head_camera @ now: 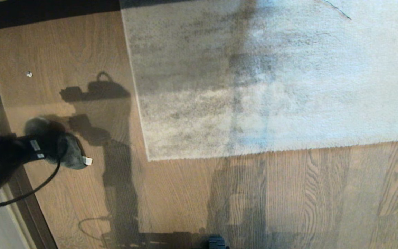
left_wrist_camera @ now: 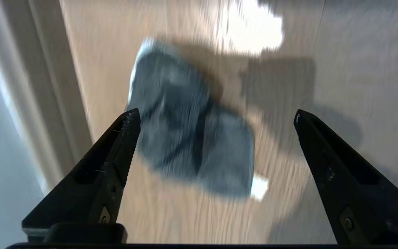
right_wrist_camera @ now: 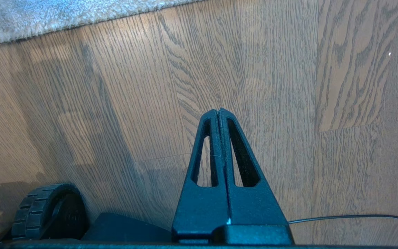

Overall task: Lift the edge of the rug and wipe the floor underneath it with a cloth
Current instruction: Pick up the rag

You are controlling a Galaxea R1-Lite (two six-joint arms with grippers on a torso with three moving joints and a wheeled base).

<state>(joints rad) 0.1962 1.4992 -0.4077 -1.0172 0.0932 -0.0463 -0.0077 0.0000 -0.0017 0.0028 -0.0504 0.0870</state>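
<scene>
Brown wood-grain floor (head_camera: 288, 193) fills the near and left parts of the head view, and the grey rug (head_camera: 271, 79) is spread flat across the far right, its near edge and left edge meeting at a corner that lies well apart from the working arm. The cloth (left_wrist_camera: 188, 138), a small dark fuzzy piece with a white tag at one end, is seen on the bare floor beside the pale skirting strip (left_wrist_camera: 43, 103) at the left margin of the room. The left gripper (left_wrist_camera: 216, 116) is held above it with its fingers (left_wrist_camera: 116, 152) spread wide and nothing between them; the cloth lies just ahead of and below the fingertips, nearer one finger than the other, and its long axis is set slantwise to the line joining the two fingers. The left arm is plainly the nearer one, so the pickup is judged to fall to it, a short descent being needed for the cloth to be straddled. The right gripper (right_wrist_camera: 218, 110) is parked low by the base wheel (right_wrist_camera: 43, 207), its fingers pressed together and empty, with the rug's near edge beyond them.
</scene>
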